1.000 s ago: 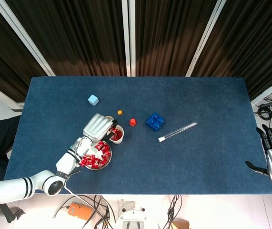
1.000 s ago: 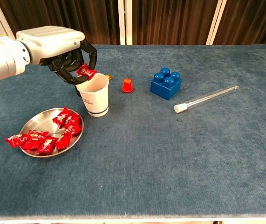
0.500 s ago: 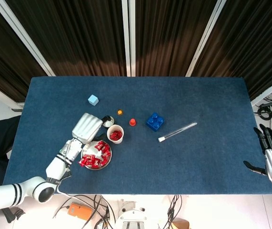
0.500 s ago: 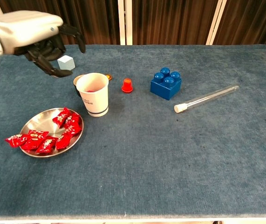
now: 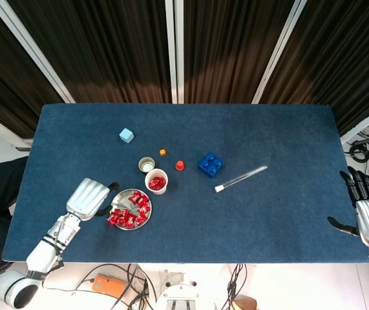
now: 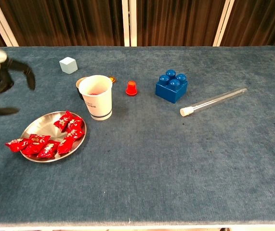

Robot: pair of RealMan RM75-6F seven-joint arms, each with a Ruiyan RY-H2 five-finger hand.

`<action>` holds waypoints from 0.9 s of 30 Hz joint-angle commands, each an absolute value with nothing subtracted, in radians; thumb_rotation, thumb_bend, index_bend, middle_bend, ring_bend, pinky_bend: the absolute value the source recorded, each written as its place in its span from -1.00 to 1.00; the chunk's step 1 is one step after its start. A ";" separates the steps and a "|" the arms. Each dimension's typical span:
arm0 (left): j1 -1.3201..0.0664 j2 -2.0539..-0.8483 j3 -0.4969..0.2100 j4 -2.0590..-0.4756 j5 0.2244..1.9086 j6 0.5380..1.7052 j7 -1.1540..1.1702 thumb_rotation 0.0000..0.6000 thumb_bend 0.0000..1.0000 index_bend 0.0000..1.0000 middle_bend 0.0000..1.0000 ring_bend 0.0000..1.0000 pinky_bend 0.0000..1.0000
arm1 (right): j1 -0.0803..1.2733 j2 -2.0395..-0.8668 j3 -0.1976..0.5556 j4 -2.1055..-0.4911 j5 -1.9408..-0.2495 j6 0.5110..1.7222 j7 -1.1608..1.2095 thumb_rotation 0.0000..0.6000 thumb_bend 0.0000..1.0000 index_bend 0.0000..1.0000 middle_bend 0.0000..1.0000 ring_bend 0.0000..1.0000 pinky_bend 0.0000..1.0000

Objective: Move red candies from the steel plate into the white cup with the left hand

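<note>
Red candies [image 6: 48,141] heaped on steel plate [image 6: 32,127], seemingly some in white cup [image 6: 97,97]

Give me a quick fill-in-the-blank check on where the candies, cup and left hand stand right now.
1. The left hand is open and holds ____.
2. The red wrapped candies still to move lie on the round ____ plate.
3. The white paper cup stands ____ on the blue table.

Missing words: nothing; steel; upright

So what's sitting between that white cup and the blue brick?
A small red cap stands between the white cup and the blue brick, apart from both. The chest view shows it best; the head view shows it too.
</note>
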State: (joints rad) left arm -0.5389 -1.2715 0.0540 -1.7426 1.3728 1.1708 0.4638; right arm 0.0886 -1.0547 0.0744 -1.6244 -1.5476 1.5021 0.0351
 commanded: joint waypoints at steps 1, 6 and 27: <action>-0.512 -1.257 0.092 -1.739 1.408 1.171 0.480 1.00 -0.74 -0.21 0.67 0.54 0.50 | 0.089 -1.053 0.075 -1.627 -1.547 1.503 0.033 1.00 -0.62 -1.00 -0.95 -1.00 -0.73; -0.473 -1.245 0.133 -1.742 1.469 1.202 0.486 1.00 -0.78 -0.21 0.67 0.54 0.50 | 0.090 -1.052 0.073 -1.631 -1.551 1.503 0.029 1.00 -0.62 -1.00 -0.95 -1.00 -0.73; -0.411 -1.422 0.129 -1.515 1.558 1.196 0.422 1.00 -0.64 -0.20 0.67 0.54 0.50 | 0.090 -1.055 0.071 -1.632 -1.540 1.499 0.026 1.00 -0.62 -1.00 -0.95 -1.00 -0.73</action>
